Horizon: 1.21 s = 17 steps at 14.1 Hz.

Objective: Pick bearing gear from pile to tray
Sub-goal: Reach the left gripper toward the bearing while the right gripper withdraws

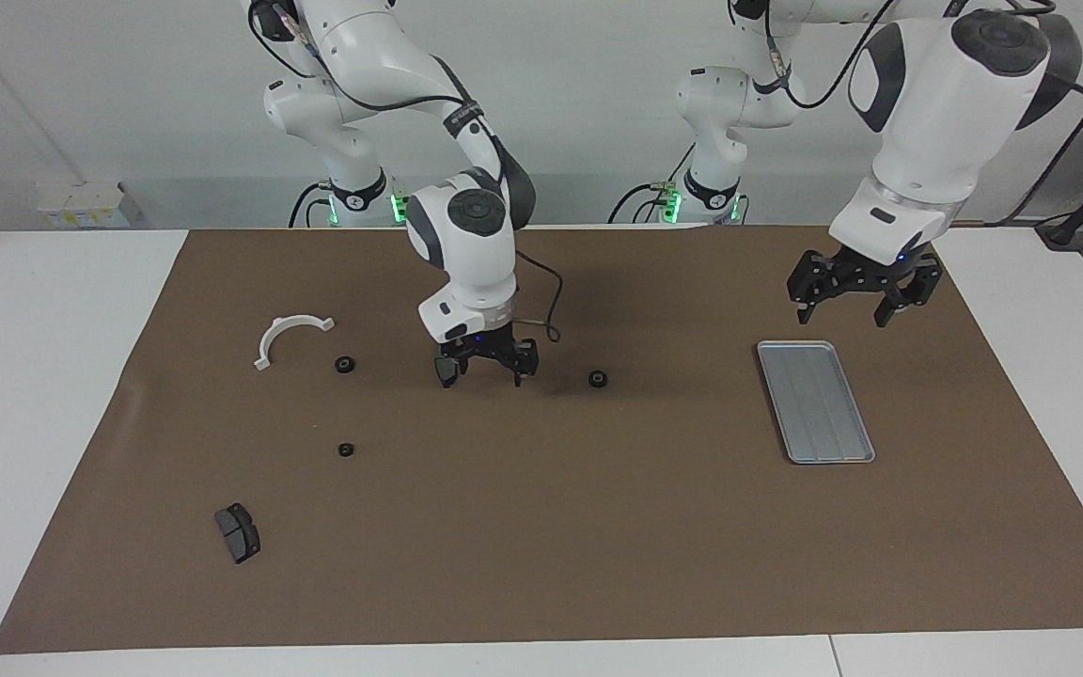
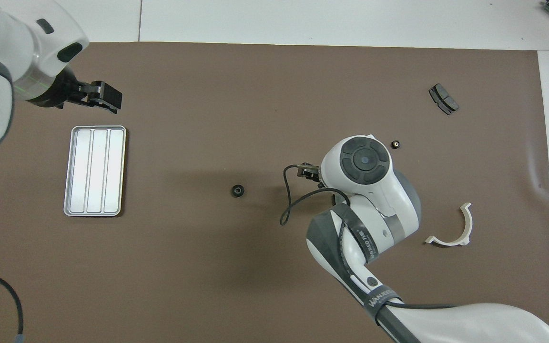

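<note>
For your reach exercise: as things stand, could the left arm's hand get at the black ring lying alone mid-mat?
Probably yes. The black ring lies alone on bare mat, nothing over it. The left hand hangs open above the tray; the right hand is off to one side.

On the dark band around my right arm [image 2: 365, 245] I make out light lettering, but I cannot read it surely; no other text is legible anywhere.

Facing camera high, opposite robots; overhead steep — both share mat [image 1: 541, 527].
</note>
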Each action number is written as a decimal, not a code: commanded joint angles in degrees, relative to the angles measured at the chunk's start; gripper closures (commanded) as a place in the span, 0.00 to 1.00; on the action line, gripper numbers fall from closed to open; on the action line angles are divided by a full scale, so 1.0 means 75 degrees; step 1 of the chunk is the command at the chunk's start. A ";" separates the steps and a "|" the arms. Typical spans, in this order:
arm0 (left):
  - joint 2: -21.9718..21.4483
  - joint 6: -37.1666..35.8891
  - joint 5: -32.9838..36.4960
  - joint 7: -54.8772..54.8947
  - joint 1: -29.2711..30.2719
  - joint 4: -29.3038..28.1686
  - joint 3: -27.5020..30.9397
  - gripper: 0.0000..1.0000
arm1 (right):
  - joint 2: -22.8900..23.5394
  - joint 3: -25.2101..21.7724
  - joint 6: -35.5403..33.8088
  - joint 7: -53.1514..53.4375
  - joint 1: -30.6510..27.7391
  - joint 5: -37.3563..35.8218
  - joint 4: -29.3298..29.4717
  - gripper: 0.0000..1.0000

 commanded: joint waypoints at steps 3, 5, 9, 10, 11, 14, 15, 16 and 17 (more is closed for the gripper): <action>0.0332 0.0333 -0.0965 -0.0559 -0.0213 -0.0233 0.0072 0.00 | -0.0927 0.0096 0.0122 -0.2451 -0.1255 0.0535 -0.1358 0.00; 0.0391 0.0578 -0.1096 -0.0605 -0.0318 -0.0525 0.0072 0.00 | -0.1022 0.0108 0.0494 -0.3342 -0.1817 0.0570 -0.1791 0.00; 0.0555 0.1339 -0.1085 -0.1366 -0.0962 -0.1087 0.0084 0.00 | -0.1104 0.0108 0.1083 -0.4587 -0.2533 0.0828 -0.2309 0.00; 0.0555 0.1584 -0.1085 -0.1460 -0.1125 -0.1333 0.0084 0.00 | -0.1116 0.0108 0.1106 -0.4717 -0.2662 0.0828 -0.2460 0.00; 0.0555 0.1738 -0.1085 -0.1542 -0.1255 -0.1509 0.0084 0.00 | -0.1150 0.0108 0.1106 -0.4846 -0.2721 0.0828 -0.2543 0.00; 0.0671 0.2101 -0.1026 -0.1987 -0.1711 -0.1873 0.0107 0.00 | -0.1186 0.0108 0.1118 -0.5267 -0.3003 0.0852 -0.2696 0.00; 0.0719 0.2288 -0.1015 -0.2116 -0.1840 -0.2037 0.0107 0.01 | -0.1174 0.0108 0.1187 -0.5280 -0.3015 0.0852 -0.2696 0.00; 0.0731 0.2452 -0.1014 -0.2187 -0.1935 -0.2189 0.0107 0.04 | -0.1186 0.0108 0.1211 -0.5292 -0.3003 0.0910 -0.2777 0.03; 0.0731 0.2640 -0.1014 -0.2188 -0.1994 -0.2376 0.0107 0.05 | -0.1186 0.0108 0.1223 -0.5327 -0.3003 0.1084 -0.2836 0.07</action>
